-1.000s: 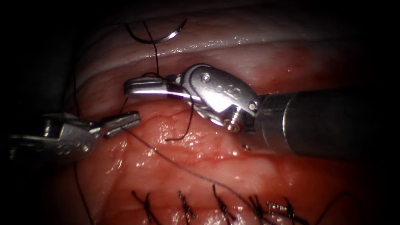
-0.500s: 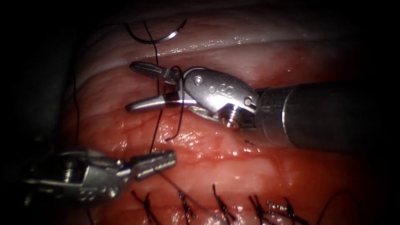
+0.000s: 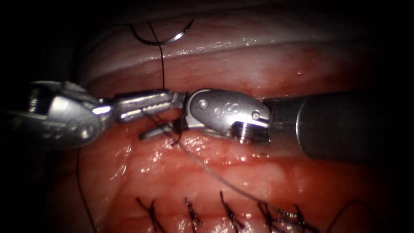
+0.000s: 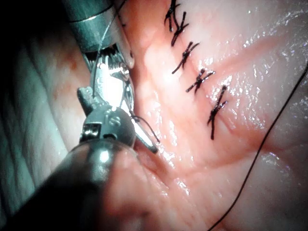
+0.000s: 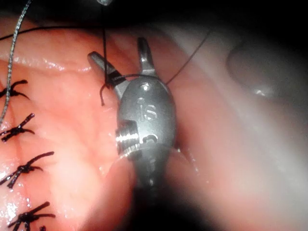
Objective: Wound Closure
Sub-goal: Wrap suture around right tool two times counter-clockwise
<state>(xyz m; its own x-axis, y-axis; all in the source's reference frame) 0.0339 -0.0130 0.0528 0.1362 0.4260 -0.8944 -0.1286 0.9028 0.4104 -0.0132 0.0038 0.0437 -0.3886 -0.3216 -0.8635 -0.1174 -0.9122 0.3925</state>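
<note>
The needle point(image 3: 166, 42) lies loose on the far part of the tissue point(image 3: 258, 69), not poked in, and no tool holds it. The left tool point(image 3: 144, 105) has its jaws closed and seems to pinch the thread point(image 3: 163, 64), while the right tool point(image 5: 117, 49) has its jaws wide open and holds nothing, though thread is wound around the base of both jaws. I think the good way here is to pull softly, keep the loop from slipping off the open jaws, and not tug the stitches point(image 3: 228, 211) on the near side.
</note>
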